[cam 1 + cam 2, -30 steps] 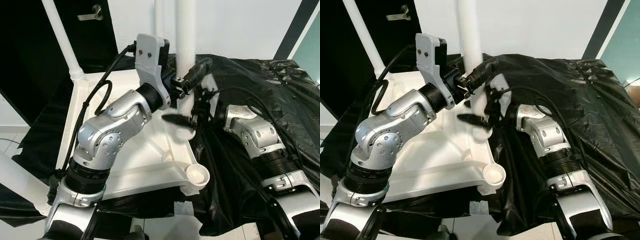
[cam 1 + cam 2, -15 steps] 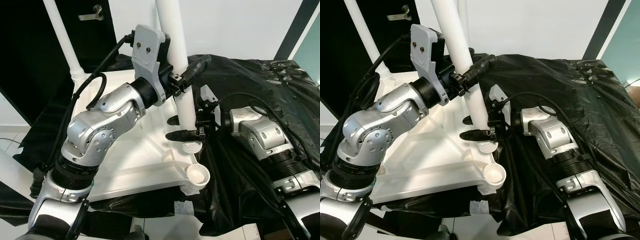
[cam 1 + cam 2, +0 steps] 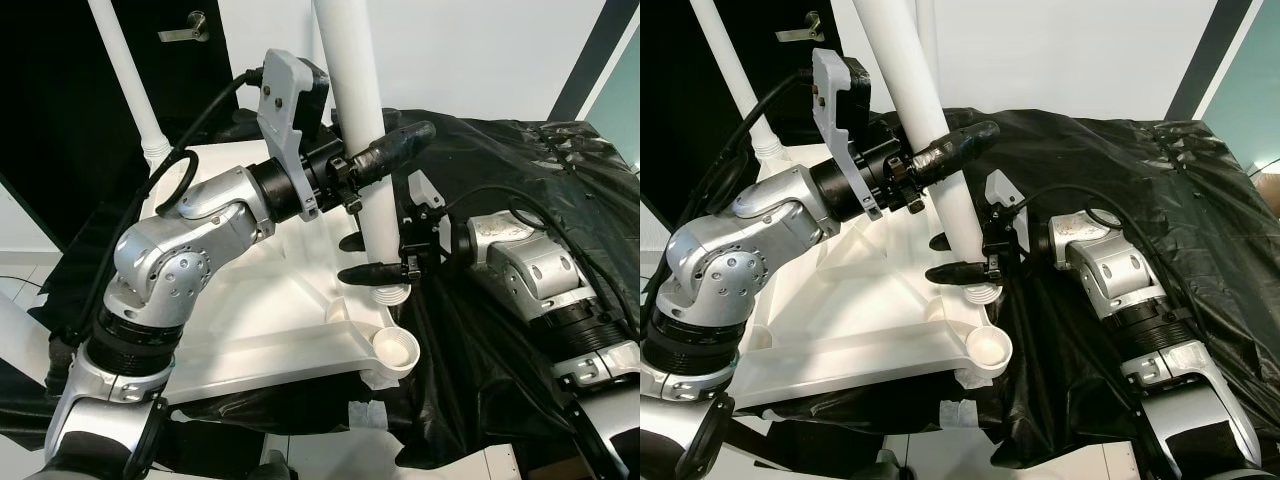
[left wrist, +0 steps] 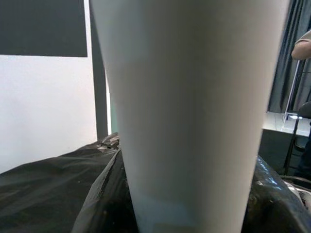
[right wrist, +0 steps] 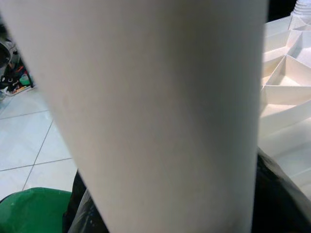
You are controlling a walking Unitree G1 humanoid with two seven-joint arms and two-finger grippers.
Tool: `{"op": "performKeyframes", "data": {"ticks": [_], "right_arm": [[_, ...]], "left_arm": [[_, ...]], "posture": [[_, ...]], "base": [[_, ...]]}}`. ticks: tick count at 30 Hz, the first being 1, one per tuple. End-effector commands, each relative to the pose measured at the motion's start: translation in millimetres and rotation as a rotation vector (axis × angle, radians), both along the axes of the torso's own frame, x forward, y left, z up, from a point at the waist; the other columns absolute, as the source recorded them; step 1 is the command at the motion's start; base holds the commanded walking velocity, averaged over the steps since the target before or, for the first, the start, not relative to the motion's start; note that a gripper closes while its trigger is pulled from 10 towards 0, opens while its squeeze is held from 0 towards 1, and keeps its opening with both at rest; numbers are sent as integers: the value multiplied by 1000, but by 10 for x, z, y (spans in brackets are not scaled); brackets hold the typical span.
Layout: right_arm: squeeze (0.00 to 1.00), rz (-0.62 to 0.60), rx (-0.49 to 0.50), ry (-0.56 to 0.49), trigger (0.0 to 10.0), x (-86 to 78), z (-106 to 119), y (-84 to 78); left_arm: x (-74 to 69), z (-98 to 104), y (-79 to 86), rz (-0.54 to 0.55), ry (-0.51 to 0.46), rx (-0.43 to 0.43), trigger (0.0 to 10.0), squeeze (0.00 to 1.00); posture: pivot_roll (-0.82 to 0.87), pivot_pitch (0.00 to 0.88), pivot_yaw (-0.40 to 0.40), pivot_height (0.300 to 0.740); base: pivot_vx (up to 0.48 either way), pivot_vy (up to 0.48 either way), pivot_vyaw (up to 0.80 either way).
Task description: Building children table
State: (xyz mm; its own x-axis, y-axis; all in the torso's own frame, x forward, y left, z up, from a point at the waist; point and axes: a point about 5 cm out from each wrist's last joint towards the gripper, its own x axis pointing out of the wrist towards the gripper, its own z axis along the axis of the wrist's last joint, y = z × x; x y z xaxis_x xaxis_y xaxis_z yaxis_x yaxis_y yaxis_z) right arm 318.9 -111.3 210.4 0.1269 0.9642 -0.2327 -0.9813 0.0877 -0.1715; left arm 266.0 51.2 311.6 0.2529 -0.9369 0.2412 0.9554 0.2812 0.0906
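Gripping white leg [image 3: 365, 150], both fingers [image 3: 395, 150] above socket [image 3: 395, 348].

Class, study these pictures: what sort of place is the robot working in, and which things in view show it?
Probably an indoor workroom or lab rather than a lived-in home: a work surface draped in black plastic sheeting, a tiled floor, a dark door with a lever handle, and plain white walls.

Two silver arms, ribbed black joint rings. Left arm [image 3: 190, 265]: grey wrist plate, two screws, looped black cable. Right arm [image 3: 530, 275]: thin black cables. Long black fingers [image 3: 395, 148].
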Motion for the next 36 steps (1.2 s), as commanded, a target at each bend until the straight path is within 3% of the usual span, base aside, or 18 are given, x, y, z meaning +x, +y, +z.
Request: {"op": "performKeyframes", "data": {"ticks": [1,3,5,6,7,11,14,15,20,33,36], "right_arm": [[1000,-30,7,2,10000,38,26,17],[1000,-45,13,-2,10000,49,32,24],[1000,-109,30,-24,10000,79,34,84],[1000,-109,30,-24,10000,79,34,84],[0,-178,42,-45,10000,100,19,154],[0,-221,48,-57,10000,112,6,195],[0,-314,72,-52,10000,149,-14,256],[0,-388,98,-54,10000,170,-34,332],[0,-506,117,-68,10000,198,-72,414],[0,-801,159,-178,10000,228,-91,584],[0,-954,183,-197,10000,252,-70,599]], "left_arm": [[-53,-42,-162,-49,-5,57,10000,0],[-29,-42,-177,-19,-6,53,10000,0],[125,-52,-226,112,6,41,10000,0],[125,-52,-226,112,6,41,10000,0],[249,-65,-269,242,15,42,10000,0],[304,-66,-290,316,13,40,10000,0],[389,-67,-320,371,80,30,10000,0],[485,-44,-331,436,138,3,10000,0],[588,-12,-326,529,169,-26,10000,0],[698,42,-365,682,269,-112,10000,0],[684,80,-387,746,258,-118,10000,0]], "posture": [[162,19,-12,740],[162,19,-12,740],[162,19,-11,740],[162,19,-11,740],[163,17,-12,740],[163,17,-12,740],[171,15,-17,740],[174,13,-19,740],[172,7,-17,740],[175,0,-12,740],[176,0,-14,740]], "base": [[0,0,0],[0,0,0],[0,0,0],[0,0,0],[0,0,0],[0,0,0],[0,0,0],[0,0,0],[0,0,0],[0,0,0],[0,0,0]]}}
